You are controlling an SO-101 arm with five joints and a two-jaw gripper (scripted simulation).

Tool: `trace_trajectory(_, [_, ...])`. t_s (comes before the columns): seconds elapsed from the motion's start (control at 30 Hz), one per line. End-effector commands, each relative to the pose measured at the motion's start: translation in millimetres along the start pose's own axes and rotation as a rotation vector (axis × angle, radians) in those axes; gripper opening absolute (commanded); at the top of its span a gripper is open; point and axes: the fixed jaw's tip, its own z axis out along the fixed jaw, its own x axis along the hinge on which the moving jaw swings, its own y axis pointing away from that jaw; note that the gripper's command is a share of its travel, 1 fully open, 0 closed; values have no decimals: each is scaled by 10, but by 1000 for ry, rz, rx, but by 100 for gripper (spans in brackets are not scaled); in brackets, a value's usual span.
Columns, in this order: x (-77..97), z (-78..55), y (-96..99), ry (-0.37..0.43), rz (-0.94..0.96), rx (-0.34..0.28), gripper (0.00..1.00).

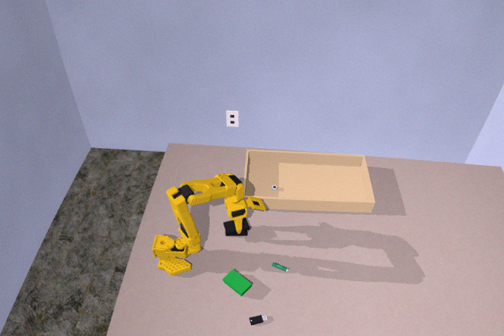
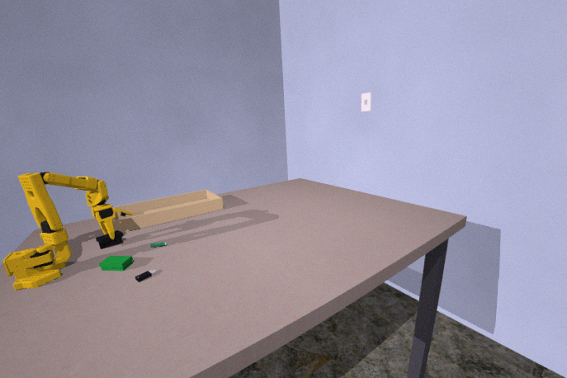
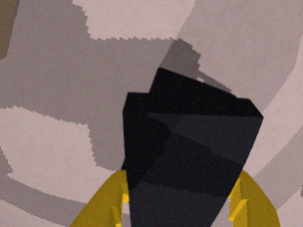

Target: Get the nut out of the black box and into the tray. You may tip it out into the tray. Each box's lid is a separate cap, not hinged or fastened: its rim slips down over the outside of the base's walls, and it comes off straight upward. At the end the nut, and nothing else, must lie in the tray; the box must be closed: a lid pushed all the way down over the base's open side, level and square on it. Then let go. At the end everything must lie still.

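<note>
The nut [image 1: 272, 187], a small pale ring, lies in the wooden tray [image 1: 319, 206] [image 2: 177, 214], near its left end. My gripper [image 1: 239, 231] [image 2: 112, 237] [image 3: 182, 173] is left of and in front of the tray, low over the table, shut on the black lid [image 1: 229, 227] [image 3: 189, 159]. One finger is on each side of the lid in the wrist view. The lid looks tilted and turned against the black base [image 3: 184, 87], whose corner shows beyond it. How far its rim is down over the base cannot be told; the dark parts merge.
A green box [image 1: 237, 282] [image 2: 115, 262] stands in front of the arm. A small green cylinder [image 1: 279, 266] [image 2: 158, 244] lies to its right. A black USB stick [image 1: 256, 319] [image 2: 143, 276] lies nearer the front. The tray's walls rise behind and right of the gripper.
</note>
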Motion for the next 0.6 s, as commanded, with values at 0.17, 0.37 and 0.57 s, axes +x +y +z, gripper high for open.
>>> trace_trajectory(0.17, [-28,32,36,-8,-3,-2,22])
trace_trajectory(0.37, [-28,32,36,-8,-3,-2,24])
trace_trajectory(0.57, [-28,32,36,-8,-3,-2,26])
